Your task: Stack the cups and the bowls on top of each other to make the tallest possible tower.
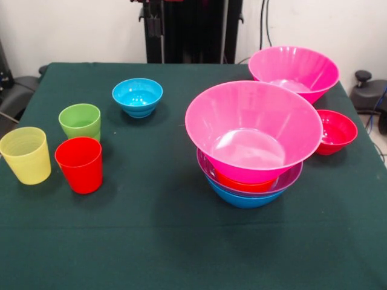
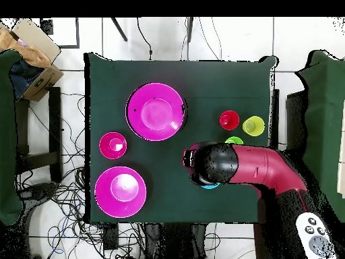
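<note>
You see the tower [image 1: 254,142] near the table's [image 1: 151,241] middle, big pink bowl on top. The three cups [image 1: 80,164] cluster toward one side edge. The hand is empty; your arm [image 2: 259,166] hides its fingers, so I cannot tell whether it is open or closed.

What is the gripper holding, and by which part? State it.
Nothing: the arm hangs over the cyan bowl, hiding the fingers from above; the front view shows that bowl untouched.
</note>
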Available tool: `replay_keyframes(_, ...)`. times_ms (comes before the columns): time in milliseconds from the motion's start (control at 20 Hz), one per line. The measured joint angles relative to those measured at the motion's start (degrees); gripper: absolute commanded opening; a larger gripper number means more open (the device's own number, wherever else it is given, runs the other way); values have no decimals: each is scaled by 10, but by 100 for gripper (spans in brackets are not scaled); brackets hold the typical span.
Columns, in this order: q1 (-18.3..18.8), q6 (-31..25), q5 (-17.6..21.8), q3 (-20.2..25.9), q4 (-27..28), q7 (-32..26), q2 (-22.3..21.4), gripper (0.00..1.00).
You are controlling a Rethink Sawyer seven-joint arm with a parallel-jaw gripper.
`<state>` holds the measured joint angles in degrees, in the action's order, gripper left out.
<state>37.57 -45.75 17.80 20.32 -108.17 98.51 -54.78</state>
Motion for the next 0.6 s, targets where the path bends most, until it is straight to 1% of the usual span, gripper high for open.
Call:
replay_keyframes(300, 1, -3, 0, 6, 0, 0, -1, 0)
replay_keyframes(600, 1, -24, 0, 14, 0, 0, -6, 0)
